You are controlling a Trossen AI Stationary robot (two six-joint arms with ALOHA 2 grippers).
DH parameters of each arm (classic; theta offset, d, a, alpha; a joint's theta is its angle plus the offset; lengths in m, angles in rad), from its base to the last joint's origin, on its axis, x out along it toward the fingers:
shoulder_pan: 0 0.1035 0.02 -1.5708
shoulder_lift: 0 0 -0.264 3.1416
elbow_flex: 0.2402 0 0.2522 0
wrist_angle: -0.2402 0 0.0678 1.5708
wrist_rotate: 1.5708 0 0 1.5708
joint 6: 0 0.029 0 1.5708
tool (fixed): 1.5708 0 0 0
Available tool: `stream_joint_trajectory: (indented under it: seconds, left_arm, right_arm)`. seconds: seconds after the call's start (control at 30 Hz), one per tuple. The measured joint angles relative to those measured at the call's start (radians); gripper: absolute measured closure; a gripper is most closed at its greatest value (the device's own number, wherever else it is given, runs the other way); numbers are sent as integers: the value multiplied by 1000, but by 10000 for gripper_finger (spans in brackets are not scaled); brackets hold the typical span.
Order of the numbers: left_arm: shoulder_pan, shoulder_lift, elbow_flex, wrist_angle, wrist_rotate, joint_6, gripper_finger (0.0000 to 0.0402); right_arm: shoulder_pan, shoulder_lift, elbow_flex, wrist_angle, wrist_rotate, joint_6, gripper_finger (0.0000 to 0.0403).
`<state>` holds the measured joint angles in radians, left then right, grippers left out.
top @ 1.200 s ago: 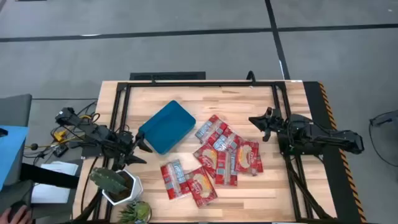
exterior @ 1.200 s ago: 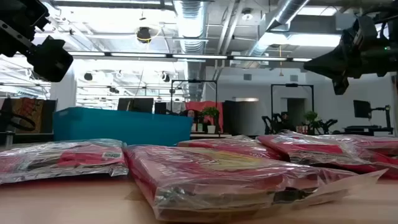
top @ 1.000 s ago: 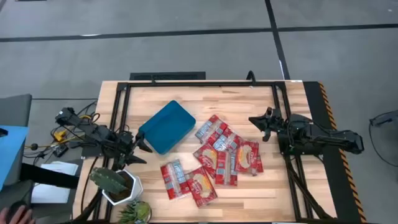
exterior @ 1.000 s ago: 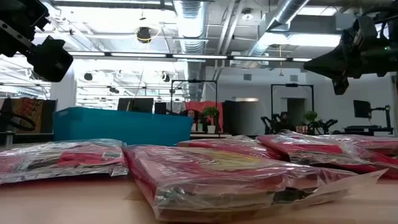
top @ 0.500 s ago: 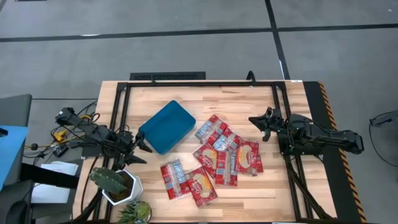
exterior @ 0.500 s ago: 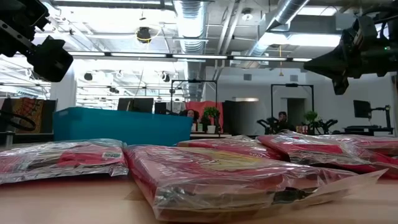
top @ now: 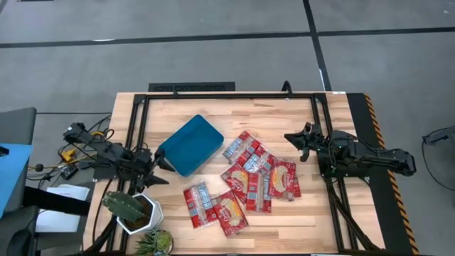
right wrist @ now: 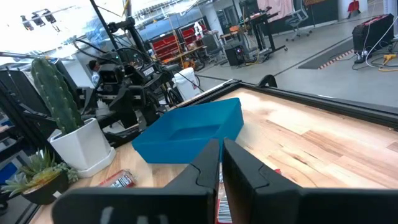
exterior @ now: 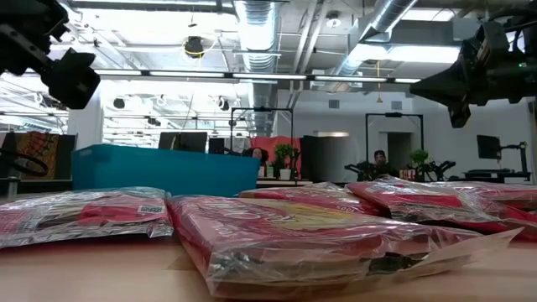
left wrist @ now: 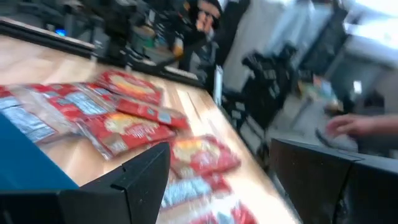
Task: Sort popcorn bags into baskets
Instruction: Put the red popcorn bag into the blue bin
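Note:
Several red popcorn bags (top: 250,178) lie flat in a loose, overlapping cluster in the middle of the table, with two more (top: 213,206) nearer the near edge. The low view shows the bags (exterior: 294,231) up close. The teal tray (top: 190,145) stands on the table left of them and holds nothing that I can see. My left gripper (top: 165,171) hovers open beside the tray's left near corner, above the table, and touches nothing. My right gripper (top: 293,146) hangs shut right of the cluster, clear of the bags.
A white pot with a cactus (top: 131,211) stands at the table's near left corner, close to my left arm, with a small green plant (top: 153,242) beside it. A black frame (top: 227,94) runs around the tabletop. Bare wood lies along the far edge and right of the bags.
My left gripper has shifted a little toward the teal tray. The bags, the tray and my right arm have kept still.

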<state>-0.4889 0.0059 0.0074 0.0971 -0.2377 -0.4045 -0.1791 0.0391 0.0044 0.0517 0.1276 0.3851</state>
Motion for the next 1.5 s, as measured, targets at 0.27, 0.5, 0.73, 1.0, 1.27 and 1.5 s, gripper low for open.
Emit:
stream_joint_trajectory:
  seconds: [0.27, 0.5, 0.73, 1.0, 1.27, 1.5]
  left_arm:
    - [0, 0, 0, 76, -356, -180, 136]
    - [0, 0, 0, 70, -487, -160, 136]
    - [0, 0, 8, 75, -583, -232, 136]
    - [8, 0, 11, 136, -602, -435, 136]
    - [8, 6, 19, 367, -536, -473, 136]
    - [8, 198, 239, 274, -438, -398, 136]
  right_arm:
    - [0, 0, 0, 0, 0, 0, 359]
    - [-8, 0, 0, 2, 10, 0, 359]
    - [-7, 0, 0, 2, 8, 222, 358]
    - [-7, 0, 0, 5, 9, 434, 360]
    - [-18, 0, 21, 6, -9, 457, 357]
    - [-18, -1, 95, 14, -109, 400, 359]
